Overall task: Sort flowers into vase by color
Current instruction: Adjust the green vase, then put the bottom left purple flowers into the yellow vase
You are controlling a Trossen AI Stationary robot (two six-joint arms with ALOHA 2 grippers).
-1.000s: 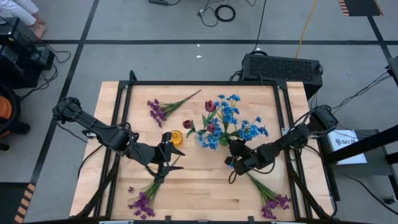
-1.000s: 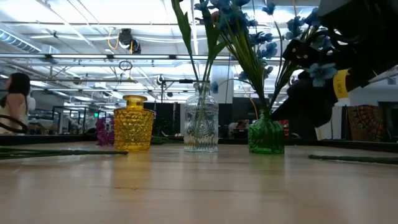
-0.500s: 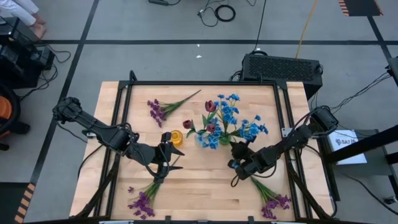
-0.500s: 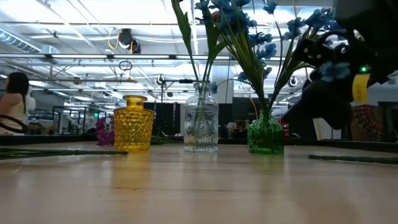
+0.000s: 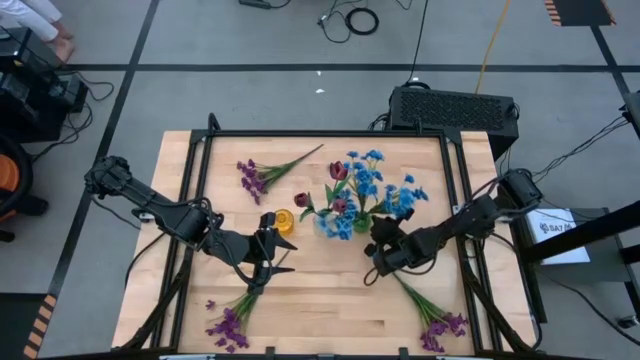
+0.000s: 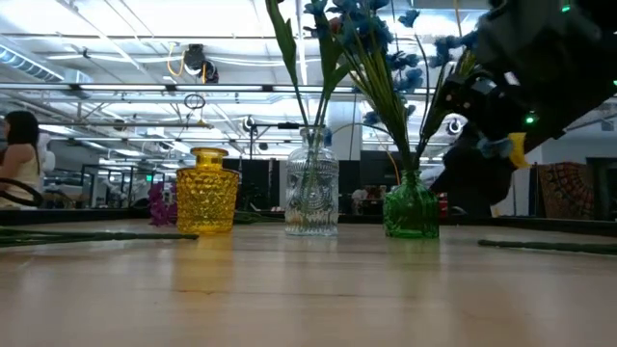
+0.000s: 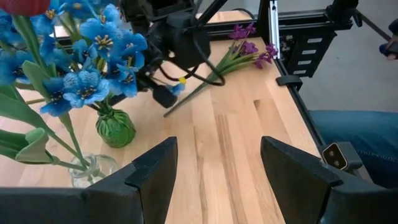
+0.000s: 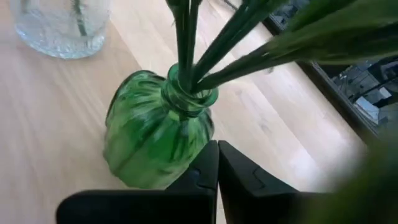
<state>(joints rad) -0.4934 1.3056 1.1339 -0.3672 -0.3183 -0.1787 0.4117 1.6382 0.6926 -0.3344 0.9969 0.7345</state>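
Blue sprigs [image 5: 375, 187] stand with their stems in the green vase [image 5: 360, 222]. Dark red blossoms [image 5: 338, 171] stand in the clear vase [image 6: 311, 193]. The yellow vase [image 5: 284, 221] holds nothing that shows. Three purple sprigs lie flat on the table: one far left [image 5: 258, 173], one near left [image 5: 232, 318], one near right [image 5: 438, 318]. My right gripper [image 5: 380, 255] is shut, just near and right of the green vase [image 8: 155, 137] and above table height [image 6: 487, 120]. My left gripper [image 5: 277, 248] is open near the yellow vase, touching nothing. My right gripper [image 8: 217, 163] is shut and nothing shows between its fingers. Blurred green stems [image 8: 267, 37] of the blue sprigs pass close by it into the vase's neck. I cannot tell whether it touches them.
The three vases stand in a row across the table's middle. A black frame runs around the tabletop [image 5: 320, 300]. A black box [image 5: 452, 108] sits behind the far edge. A person in jeans [image 7: 354, 130] stands beside the table, and another person [image 6: 19, 154] is far off in the room.
The blue blossoms on the bunch's right side have swung toward the far edge and drawn closer to the rest. My right gripper has shifted a little toward the far edge beside the green vase.
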